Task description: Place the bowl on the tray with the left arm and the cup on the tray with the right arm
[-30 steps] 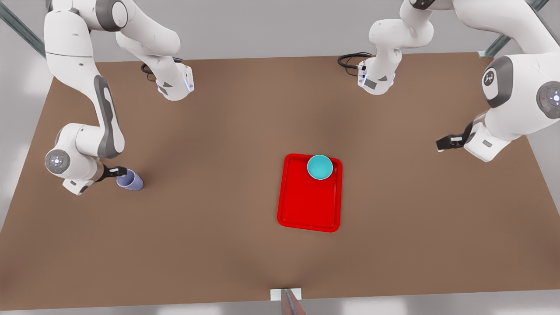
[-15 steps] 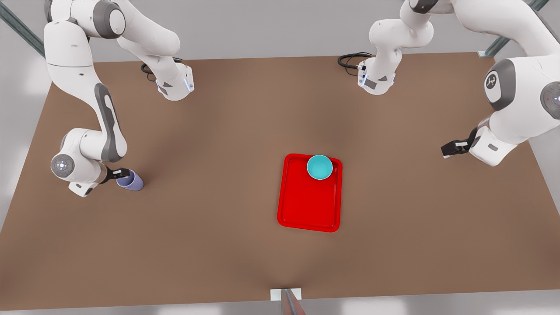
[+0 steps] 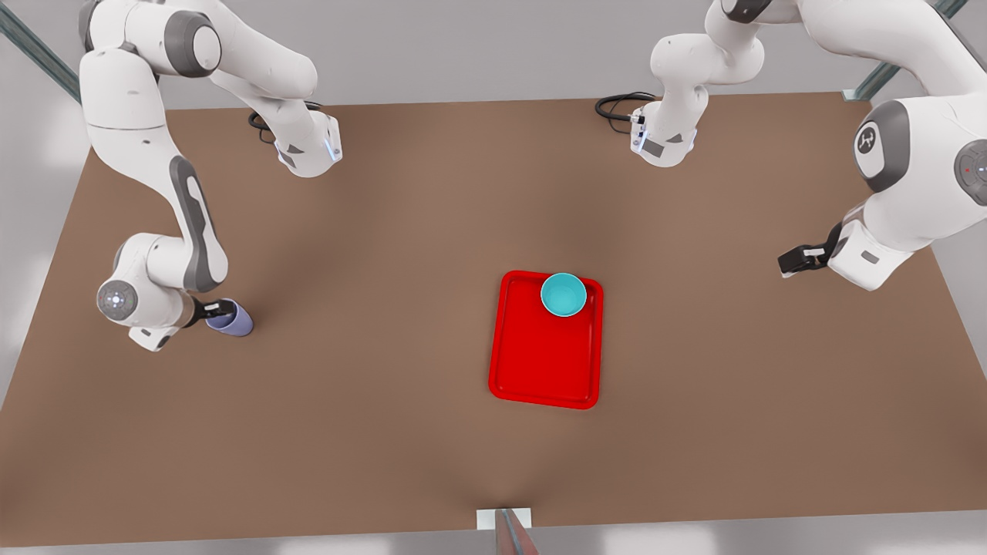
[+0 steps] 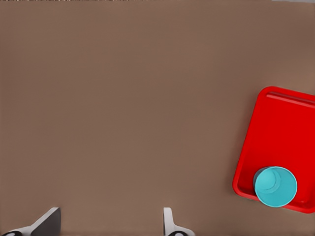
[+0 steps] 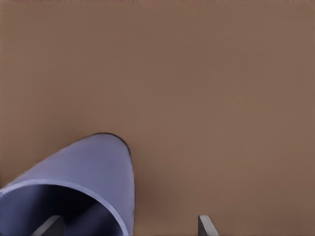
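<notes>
Front view showed the bowl (image 3: 563,294) already on the tray (image 3: 540,362), while the right claw (image 3: 217,311), spread, straddled the cup's (image 3: 231,319) rim, far from it.

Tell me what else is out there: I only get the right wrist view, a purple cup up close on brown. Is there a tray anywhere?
Observer: Yes. A red tray lies on the table, well off toward the front view's right from the cup and the right gripper.
Operator: Anything on it?
Observer: The teal bowl sits in one of its far corners.
Operator: And the other arm?
Observer: The left gripper hangs open over the table at the front view's right, apart from the tray.
</notes>
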{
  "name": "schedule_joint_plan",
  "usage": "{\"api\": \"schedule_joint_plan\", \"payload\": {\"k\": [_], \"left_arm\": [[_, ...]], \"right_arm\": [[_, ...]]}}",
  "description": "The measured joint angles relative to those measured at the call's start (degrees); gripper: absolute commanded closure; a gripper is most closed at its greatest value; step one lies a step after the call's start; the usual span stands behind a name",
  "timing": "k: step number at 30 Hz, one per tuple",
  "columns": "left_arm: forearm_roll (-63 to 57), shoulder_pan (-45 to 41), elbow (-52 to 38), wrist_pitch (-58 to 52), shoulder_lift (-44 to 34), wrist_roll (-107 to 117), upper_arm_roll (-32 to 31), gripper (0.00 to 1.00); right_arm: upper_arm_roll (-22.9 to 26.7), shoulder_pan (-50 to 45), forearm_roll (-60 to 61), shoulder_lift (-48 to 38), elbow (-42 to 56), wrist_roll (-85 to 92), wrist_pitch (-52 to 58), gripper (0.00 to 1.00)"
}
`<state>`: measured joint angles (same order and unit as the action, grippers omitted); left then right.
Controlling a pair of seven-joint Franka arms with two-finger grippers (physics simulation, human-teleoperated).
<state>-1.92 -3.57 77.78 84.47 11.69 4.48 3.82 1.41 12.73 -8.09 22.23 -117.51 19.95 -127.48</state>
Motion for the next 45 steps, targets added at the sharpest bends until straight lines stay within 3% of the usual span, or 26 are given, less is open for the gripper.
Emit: {"api": "schedule_joint_plan", "payload": {"k": [1, 3, 5, 7, 10, 13, 19, 33, 39, 45], "left_arm": [[0.0, 0.1, 0.0, 0.1, 0.1, 0.0, 0.0, 0.0], [0.0, 0.0, 0.0, 0.1, 0.1, 0.0, 0.0, 0.0], [0.1, -0.1, 0.0, 0.1, 0.1, 0.0, 0.0, 0.0], [0.1, 0.0, 0.0, 0.1, 0.2, 0.0, 0.0, 0.0], [0.1, 0.0, 0.0, 0.2, 0.3, 0.0, 0.0, 0.0], [0.1, 0.0, 0.0, 0.2, 0.4, 0.0, 0.0, 0.0], [0.1, 0.0, 0.0, 0.3, 0.6, 0.0, 0.0, 0.0], [0.1, 0.0, 0.0, 0.3, 0.7, 0.0, 0.0, 0.0], [0.2, 0.0, 0.0, 1.0, 0.7, 0.0, 0.0, 0.0], [0.2, 0.0, 0.0, 1.1, 1.0, 0.0, 0.0, 0.0]], "right_arm": [[0.0, 0.0, 0.1, 0.3, 0.0, 0.0, 0.0, 0.0], [-0.1, 0.2, 0.2, 0.7, 0.3, 0.0, 0.1, 0.2], [-4.9, 5.1, 0.2, 1.0, 0.6, 0.0, 0.7, 0.38], [-5.2, 5.5, 0.2, 1.3, 0.8, 0.0, 1.0, 0.4], [-5.4, 5.8, 0.2, 1.3, 0.8, 0.0, 1.1, 0.63], [-5.4, 6.2, 0.2, 1.4, 1.2, 0.4, 1.2, 0.74], [-5.5, 5.9, 0.2, 1.9, 1.4, 0.4, 1.0, 0.79], [-6.7, 6.3, 0.9, 0.9, 1.8, 0.5, 1.5, 0.79], [-15.4, 5.5, 2.6, 1.4, 7.3, -0.3, 6.2, 0.79], [-16.9, -10.6, 8.5, 6.8, 17.9, -2.8, 8.8, 0.79]]}}
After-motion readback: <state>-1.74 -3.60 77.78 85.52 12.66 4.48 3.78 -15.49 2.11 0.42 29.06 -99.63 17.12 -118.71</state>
